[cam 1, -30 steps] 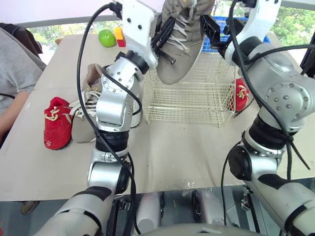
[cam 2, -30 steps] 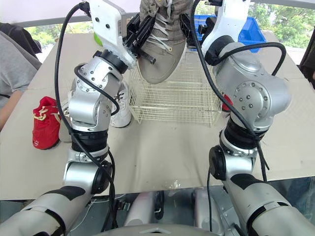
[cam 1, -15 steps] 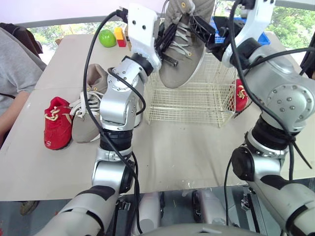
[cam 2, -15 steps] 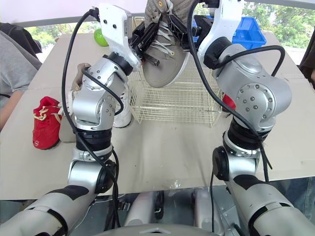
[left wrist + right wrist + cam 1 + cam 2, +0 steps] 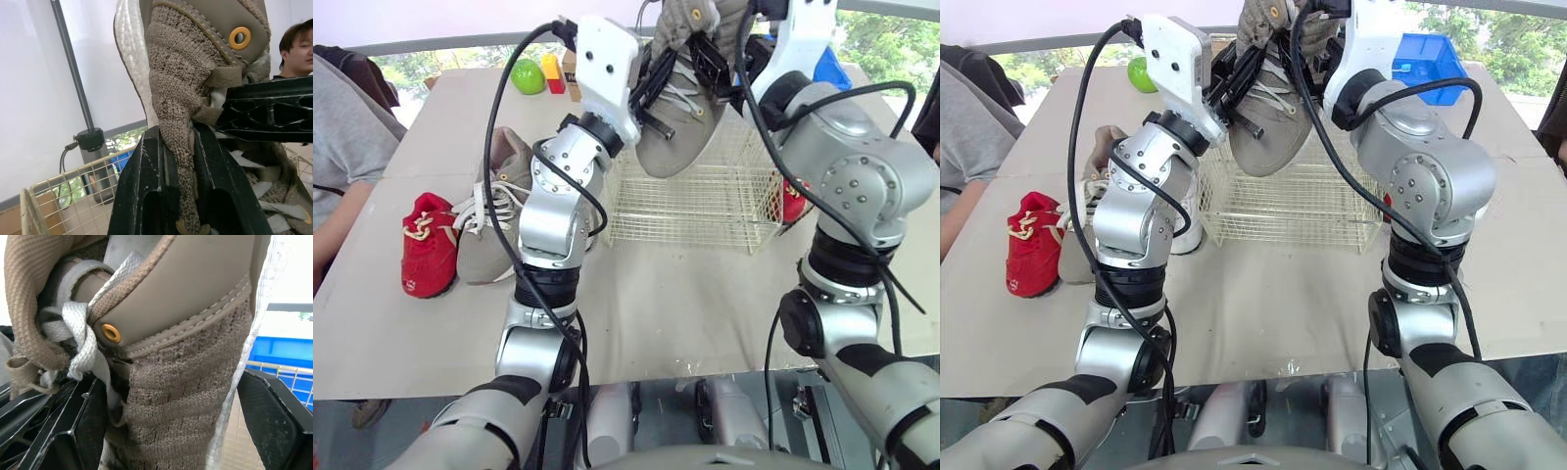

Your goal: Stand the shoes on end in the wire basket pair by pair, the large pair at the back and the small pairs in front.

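Shoe [image 5: 680, 113] hanging over the basket [image 5: 705, 211]
Only my left gripper [image 5: 178, 161] clamps it, toe down; I should lower it straight, snug against the basket's back wall.

Head stereo down; wrist cams near shoe [image 5: 181, 98]

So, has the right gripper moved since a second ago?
Yes, the right gripper went slightly leftward over the white wire basket, open around the large tan knit shoe.
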### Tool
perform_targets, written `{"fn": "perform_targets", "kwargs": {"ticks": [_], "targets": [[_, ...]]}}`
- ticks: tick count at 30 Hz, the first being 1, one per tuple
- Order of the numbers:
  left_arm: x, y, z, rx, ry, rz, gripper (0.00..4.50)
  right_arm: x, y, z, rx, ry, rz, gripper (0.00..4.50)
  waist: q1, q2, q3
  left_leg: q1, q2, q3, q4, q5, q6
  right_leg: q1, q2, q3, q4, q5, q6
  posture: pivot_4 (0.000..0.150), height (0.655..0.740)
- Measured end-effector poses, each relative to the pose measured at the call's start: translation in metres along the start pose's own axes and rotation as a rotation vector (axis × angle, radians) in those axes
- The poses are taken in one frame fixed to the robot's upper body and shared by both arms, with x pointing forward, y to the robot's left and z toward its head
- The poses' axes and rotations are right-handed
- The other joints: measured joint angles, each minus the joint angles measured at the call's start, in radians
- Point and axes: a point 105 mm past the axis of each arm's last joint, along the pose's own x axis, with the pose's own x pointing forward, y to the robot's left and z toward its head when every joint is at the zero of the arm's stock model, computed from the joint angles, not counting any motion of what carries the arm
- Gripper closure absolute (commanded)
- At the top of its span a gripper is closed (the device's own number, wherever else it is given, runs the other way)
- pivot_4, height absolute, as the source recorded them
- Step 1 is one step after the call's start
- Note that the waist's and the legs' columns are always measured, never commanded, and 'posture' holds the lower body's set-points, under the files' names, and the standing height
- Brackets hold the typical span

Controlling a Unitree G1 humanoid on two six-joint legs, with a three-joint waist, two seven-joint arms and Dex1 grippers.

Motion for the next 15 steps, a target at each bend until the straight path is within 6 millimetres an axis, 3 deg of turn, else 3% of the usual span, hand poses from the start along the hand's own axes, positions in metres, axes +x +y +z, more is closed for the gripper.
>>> {"fn": "perform_targets", "kwargs": {"ticks": [2, 6, 12, 13, 15], "targets": [[-0.0011, 0.0007, -0.0015, 0.007, 0.003, 0.006, 4.38, 0.0006, 0.0002, 0.0005, -0.033, -0.005, -0.011, 2.96, 0.001, 0.0, 0.0, 0.0, 0.0, 0.0, 0.0, 0.0, 0.0, 0.0, 0.0, 0.0, 0.0, 0.0, 0.0, 0.15, 0.74], [-0.0022, 0.0004, -0.0033, 0.038, 0.009, 0.009, 4.38, 0.0013, 0.0013, 0.001, -0.062, -0.012, -0.022, 4.09, 0.001, 0.0, 0.0, 0.0, 0.0, 0.0, 0.0, 0.0, 0.0, 0.0, 0.0, 0.0, -0.001, 0.0, 0.0, 0.15, 0.74], [-0.0047, 0.0017, -0.0044, 0.041, 0.004, 0.01, 4.38, 0.0022, 0.0028, 0.0012, -0.081, -0.018, -0.004, 4.34, 0.001, 0.0, 0.0, 0.0, 0.0, 0.0, 0.0, 0.0, 0.0, 0.001, 0.0, 0.0, -0.001, 0.0, 0.0, 0.15, 0.74], [-0.0057, 0.0026, -0.0041, 0.01, -0.003, 0.009, 3.58, 0.0024, 0.0034, 0.0019, -0.082, -0.022, 0.005, 4.34, 0.0, 0.0, 0.0, 0.0, 0.0, 0.0, 0.0, 0.0, 0.0, 0.001, 0.0, 0.0, -0.001, 0.0, 0.0, 0.15, 0.74], [-0.0079, 0.0038, -0.003, -0.075, -0.012, 0.006, 3.07, 0.0027, 0.0021, 0.0028, -0.084, -0.029, 0.016, 4.34, 0.0, 0.0, 0.0, 0.0, 0.0, 0.0, 0.0, 0.0, 0.0, 0.001, 0.0, 0.0, -0.001, 0.0, 0.0, 0.15, 0.74]]}}
